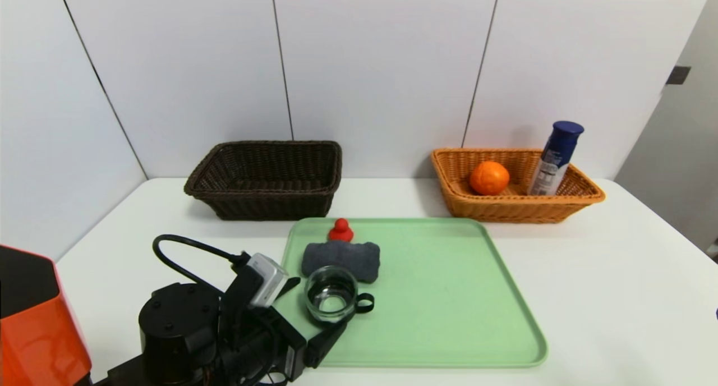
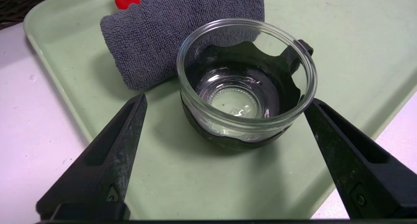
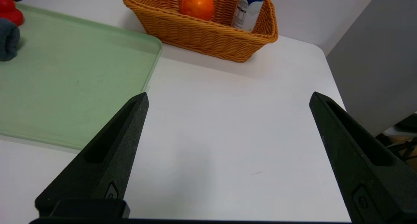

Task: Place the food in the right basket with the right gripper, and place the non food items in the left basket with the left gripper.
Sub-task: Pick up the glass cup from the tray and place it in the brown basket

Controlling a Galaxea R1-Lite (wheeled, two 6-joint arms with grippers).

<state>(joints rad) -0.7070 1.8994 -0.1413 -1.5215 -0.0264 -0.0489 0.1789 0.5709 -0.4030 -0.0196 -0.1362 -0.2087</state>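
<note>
Head view: round clear glass cup sits on the pale green plastic tray before the rolled grey towel; left wrist view: left gripper wide open, empty, flanking it; right wrist view: right gripper wide open, empty, above the white bench.

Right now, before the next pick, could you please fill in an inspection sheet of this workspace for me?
Surface: white table bearing a green tray.
Job's things: glass cup, grey towel and red toy on the tray; orange and blue-capped bottle in the orange basket; dark basket holds nothing seen.
Clutter: nothing seen.
Grippers: left gripper open, its fingers either side of the cup, not touching; right gripper open over bare table, holding nothing.
Cables: black cable looping from the left wrist.
Surroundings: white panelled wall; orange open-topped bin at the near left.
</note>
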